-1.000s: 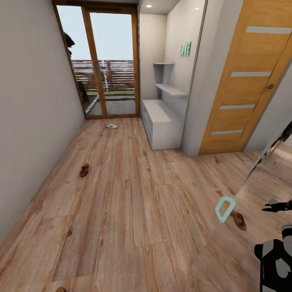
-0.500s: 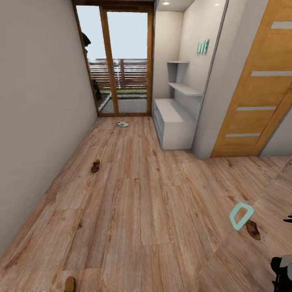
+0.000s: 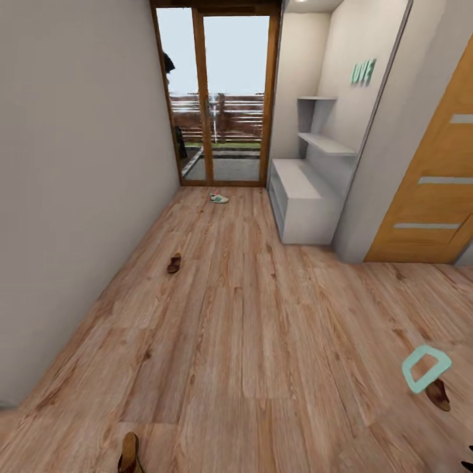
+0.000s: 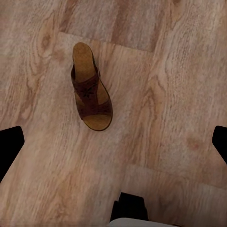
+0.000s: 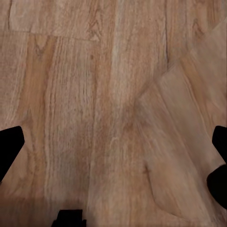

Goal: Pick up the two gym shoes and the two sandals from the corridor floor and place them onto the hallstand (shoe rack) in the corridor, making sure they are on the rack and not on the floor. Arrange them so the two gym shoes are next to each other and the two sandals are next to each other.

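Three brown leather sandals (image 3: 174, 263) show on the corridor floor (image 3: 263, 341) in the head view: one near the left wall, one at the bottom edge, one at the right by a teal marker (image 3: 426, 368). One gym shoe (image 3: 219, 198) lies by the glass door, near the pale hallstand (image 3: 305, 203). Nothing is picked up yet; the robot seems on approach. Beneath the left gripper (image 4: 113, 142), jaws spread wide and empty, lies a wide-strapped, tan-footbedded sandal (image 4: 90, 90). The right gripper (image 5: 113, 142), likewise open, faces grained planks. Next: descend over that sandal.
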